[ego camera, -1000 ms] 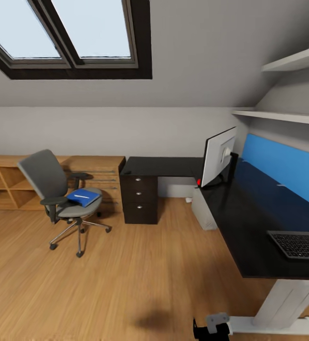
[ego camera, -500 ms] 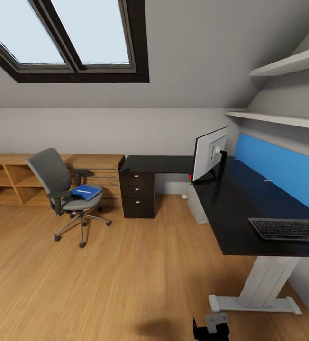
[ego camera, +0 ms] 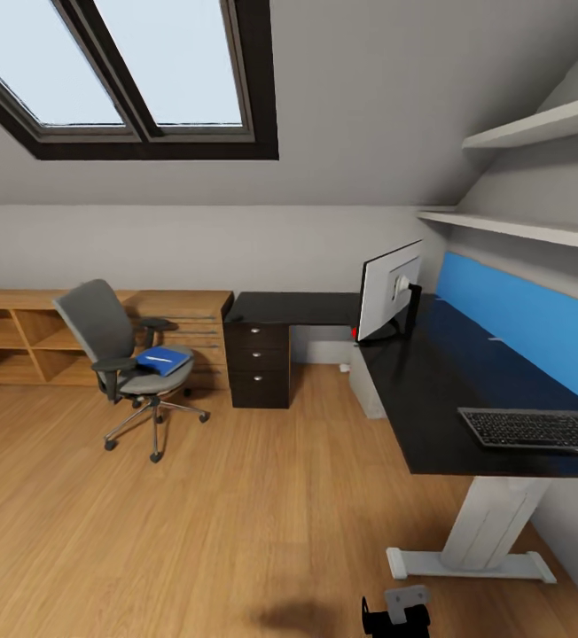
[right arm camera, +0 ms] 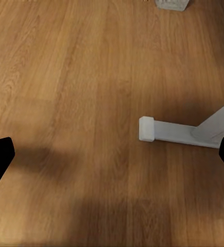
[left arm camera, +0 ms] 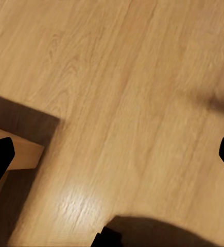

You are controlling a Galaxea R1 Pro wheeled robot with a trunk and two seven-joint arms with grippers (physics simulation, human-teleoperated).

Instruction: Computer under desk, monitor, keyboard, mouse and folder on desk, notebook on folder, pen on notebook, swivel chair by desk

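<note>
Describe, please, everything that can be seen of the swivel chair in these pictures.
The swivel chair stands upright on the light wood floor, apart from the black desk and in front of the low wooden shelving. It has a grey padded seat, a tall grey back, black armrests and a chrome star base on black castors. The blue folder lies flat on its seat, with a thin white pen on top.

Black L-shaped desk point(ego camera: 431, 390) along the right wall, monitor point(ego camera: 388, 291) upright at its corner, keyboard point(ego camera: 537, 430) flat near the front edge. Pale computer point(ego camera: 366, 383) tucked beneath. Grey swivel chair point(ego camera: 121, 354) well apart on the wood floor, blue folder point(ego camera: 163, 360) and white pen point(ego camera: 156, 358) on its seat.
</note>
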